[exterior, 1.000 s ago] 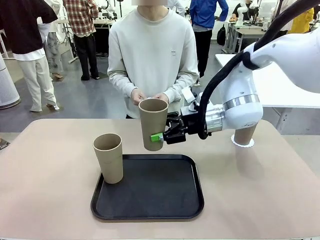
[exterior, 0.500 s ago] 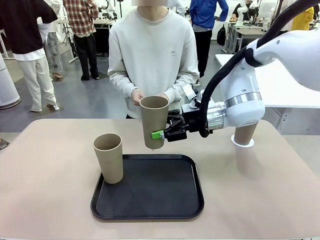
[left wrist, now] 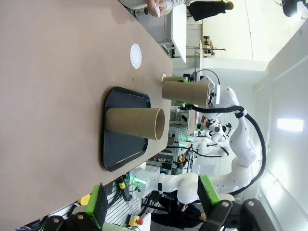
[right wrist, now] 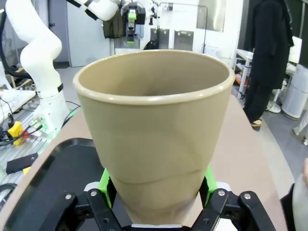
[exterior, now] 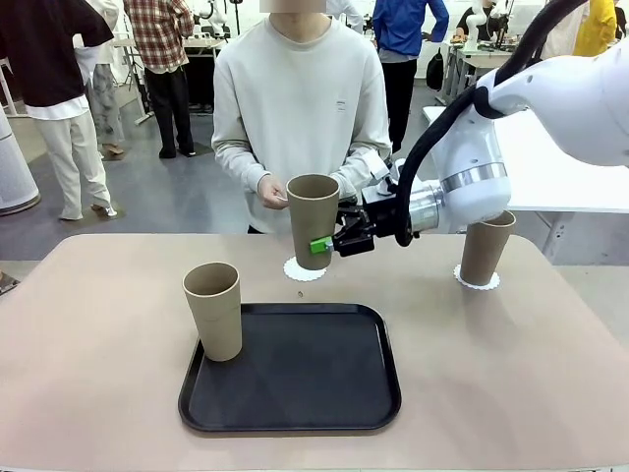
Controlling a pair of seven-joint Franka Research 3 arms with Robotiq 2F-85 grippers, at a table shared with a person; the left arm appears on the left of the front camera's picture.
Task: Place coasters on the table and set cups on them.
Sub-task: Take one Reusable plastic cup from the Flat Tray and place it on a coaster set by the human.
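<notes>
Beige-brown matte tapered tumbler (exterior: 313, 218), clamped near its base between the green pads of the right gripper (exterior: 327, 244), hangs high, still short of the white scalloped paper coaster (exterior: 304, 271) at 12 o'clock of the black rounded tray (exterior: 295, 379) on the tan table (exterior: 98, 324); the next move probably requires a shift further back over the coaster, a straight, centred descent, then release.

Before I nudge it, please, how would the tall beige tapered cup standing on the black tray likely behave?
Pushed near its rim, the tall beige tapered cup would probably tip rather than slide: its base is narrower than its top. It looks empty, so likely light. The raised lip of the black rounded tray beside its base might catch it.
</notes>
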